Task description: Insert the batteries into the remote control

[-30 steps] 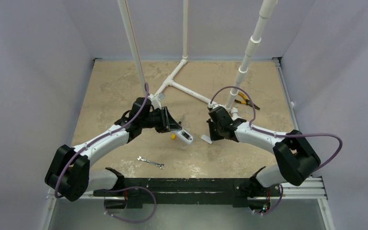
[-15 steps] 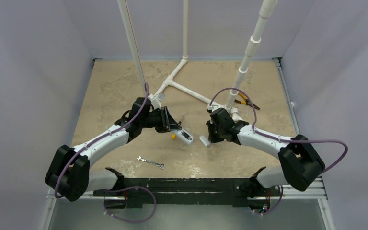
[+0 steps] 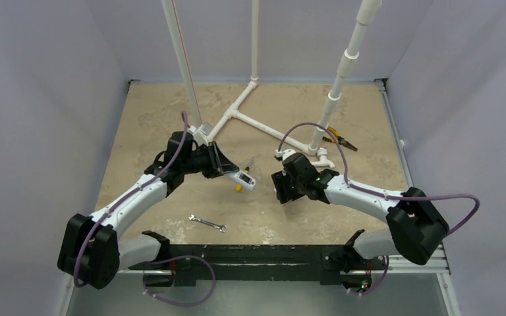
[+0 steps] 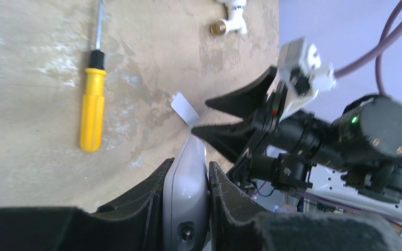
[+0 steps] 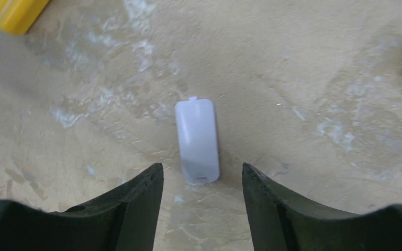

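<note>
My left gripper [image 3: 229, 171] is shut on the remote control [image 3: 244, 179], a slim white oblong held above the table. In the left wrist view the remote control [image 4: 189, 180] is pinched between the black fingers [image 4: 152, 204]. My right gripper [image 3: 281, 189] stands open just right of it, low over the table. A small white oblong cover [image 5: 197, 140] lies flat on the table just ahead of the open right gripper [image 5: 202, 167], touching neither finger. The same cover [image 4: 183, 108] shows in the left wrist view beside the right gripper [image 4: 201, 116]. No batteries are in view.
A yellow-handled screwdriver [image 4: 91, 112] lies near the remote [image 3: 238, 186]. A small wrench [image 3: 207, 223] lies toward the near edge. White pipes [image 3: 250, 118] cross the back of the table, with pliers [image 3: 337, 138] at the right and a brass fitting [image 4: 219, 29] nearby.
The right gripper has opened and let the white cover go onto the table, shifting slightly left. The left arm has carried the remote a little left and back.
</note>
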